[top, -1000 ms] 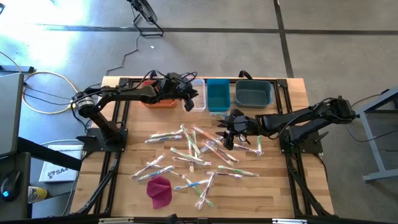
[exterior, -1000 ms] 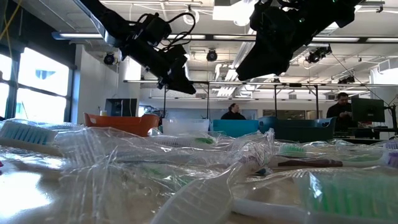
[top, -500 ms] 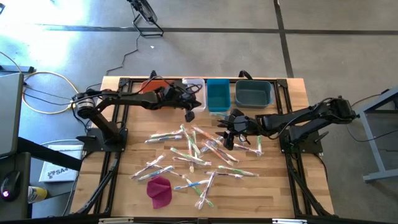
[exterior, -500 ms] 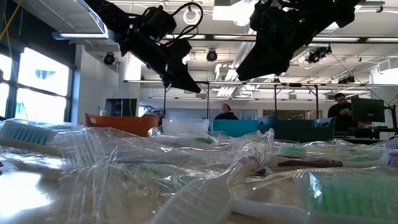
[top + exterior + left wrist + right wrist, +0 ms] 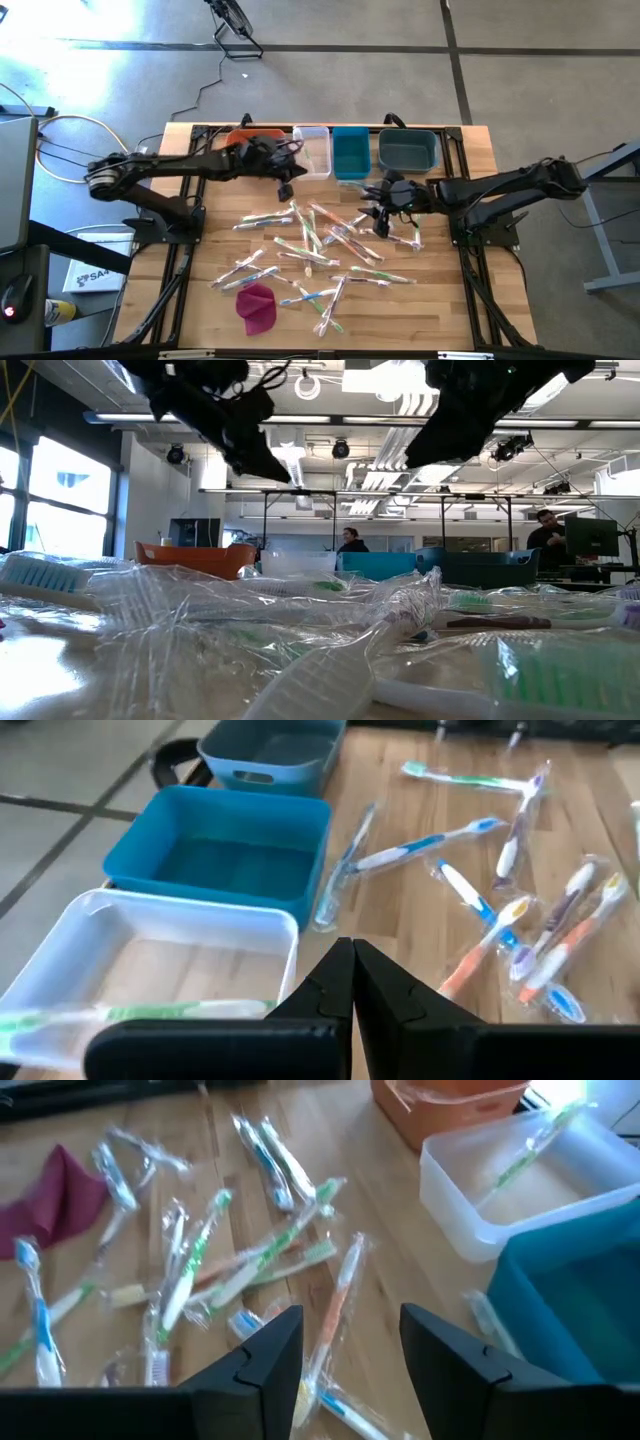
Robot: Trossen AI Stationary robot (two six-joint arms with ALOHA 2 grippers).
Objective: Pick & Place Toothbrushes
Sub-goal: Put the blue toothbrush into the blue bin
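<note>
Toothbrushes [image 5: 320,240] are scattered in their wrappers all over the middle of my table [image 5: 450,300], with one green one in the clear bin [image 5: 150,955]. My left gripper [image 5: 285,189] hangs pinched together and empty by that bin, and my right gripper [image 5: 381,212] hovers with fingers spread over the pile's edge.

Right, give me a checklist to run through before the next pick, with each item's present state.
1. Left gripper empty and shut: ok.
2. Green toothbrush lying in the clear bin: ok.
3. Right gripper open above the toothbrushes: ok.
4. Right gripper empty: ok.
5. Blue bin and grey bin free to take a drop: ok.
6. Which toothbrush the right gripper is lined up on: cannot tell.
</note>
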